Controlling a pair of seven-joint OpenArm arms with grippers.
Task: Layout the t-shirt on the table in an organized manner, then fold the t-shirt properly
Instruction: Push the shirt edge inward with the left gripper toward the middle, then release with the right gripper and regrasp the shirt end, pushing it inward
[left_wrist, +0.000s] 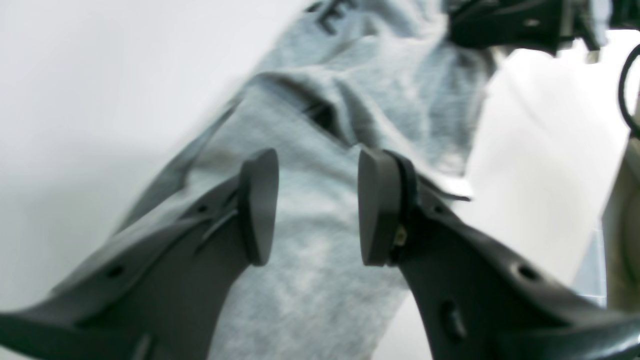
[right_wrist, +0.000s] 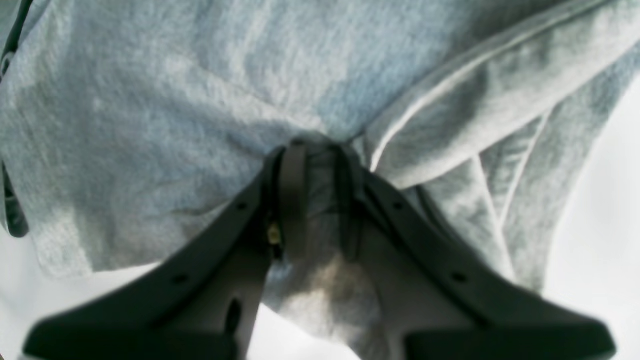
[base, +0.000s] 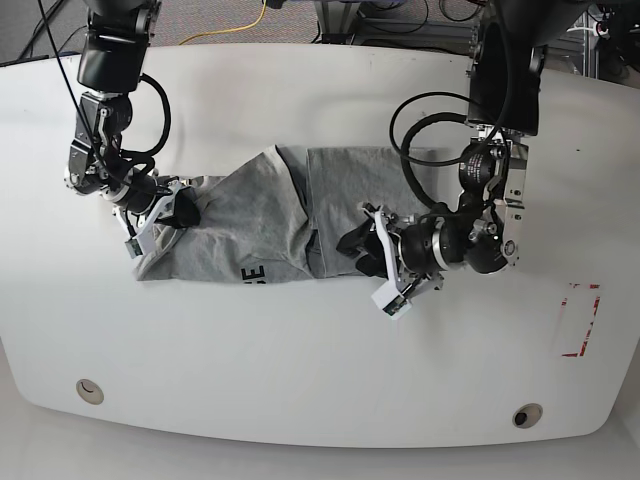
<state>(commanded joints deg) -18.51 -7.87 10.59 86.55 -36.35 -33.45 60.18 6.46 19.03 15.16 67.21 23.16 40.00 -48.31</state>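
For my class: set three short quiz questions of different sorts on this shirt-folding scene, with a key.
1. True or false: the right claw is shut on the t-shirt.
2. The left claw is: A open above the shirt; B shut on a sleeve; C out of view.
3. Fill in: the red dashed mark lies on the ___.

Key: 1 true; 2 A; 3 table.
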